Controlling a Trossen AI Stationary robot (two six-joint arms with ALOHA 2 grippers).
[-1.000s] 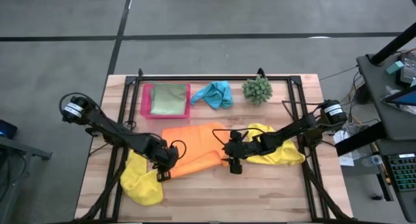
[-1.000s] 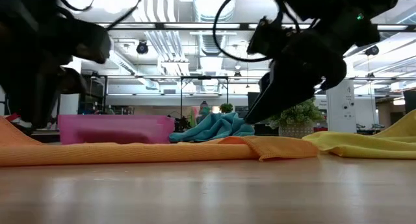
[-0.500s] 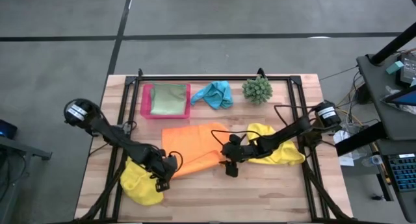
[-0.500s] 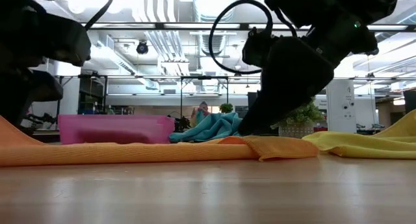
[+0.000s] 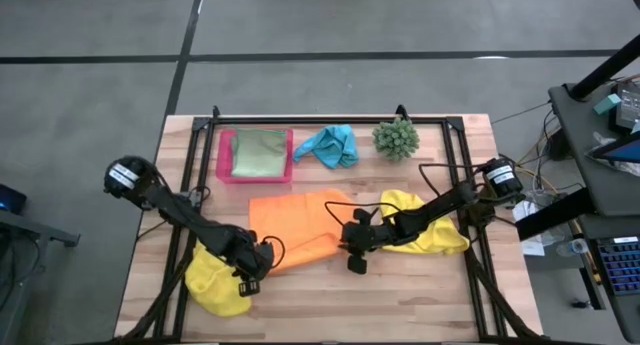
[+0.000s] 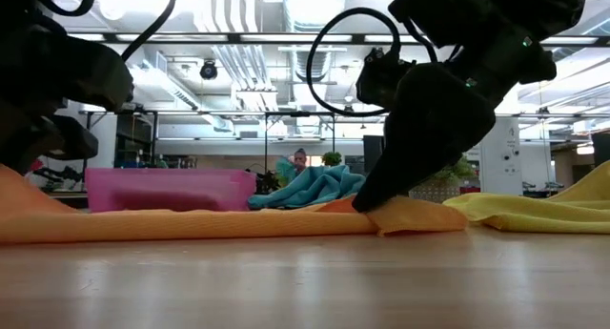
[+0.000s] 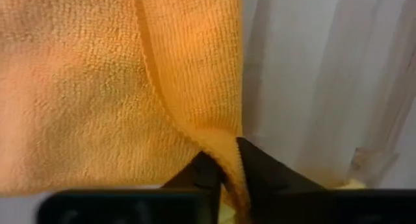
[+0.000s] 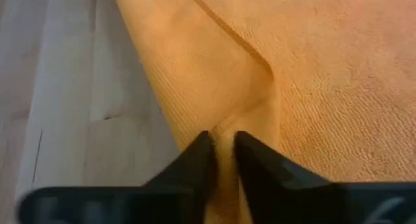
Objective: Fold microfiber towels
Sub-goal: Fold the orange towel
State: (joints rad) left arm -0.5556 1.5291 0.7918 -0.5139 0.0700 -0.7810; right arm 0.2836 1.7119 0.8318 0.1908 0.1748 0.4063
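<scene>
Orange towel (image 5: 296,228) lies spread at table (image 5: 420,285) center, both arms on its near edge. Left gripper (image 5: 247,275) at the towel's 7 o'clock corner, jaws clamped on a pinch of orange cloth, seen close in the left wrist view (image 7: 224,160). Right gripper (image 5: 352,253) at the towel's 4 o'clock corner, jaws also closed on a raised fold of it (image 8: 224,152). One yellow towel (image 5: 215,280) bunched at 8 o'clock under the left arm, other yellow towel (image 5: 425,230) at 3 o'clock under the right arm. Light green towel (image 5: 259,152) sits folded in pink tray (image 5: 224,157) at 11 o'clock. Turquoise towel (image 5: 331,145) crumpled at 12 o'clock, plant ball (image 5: 396,137) just beside it at 1 o'clock.
</scene>
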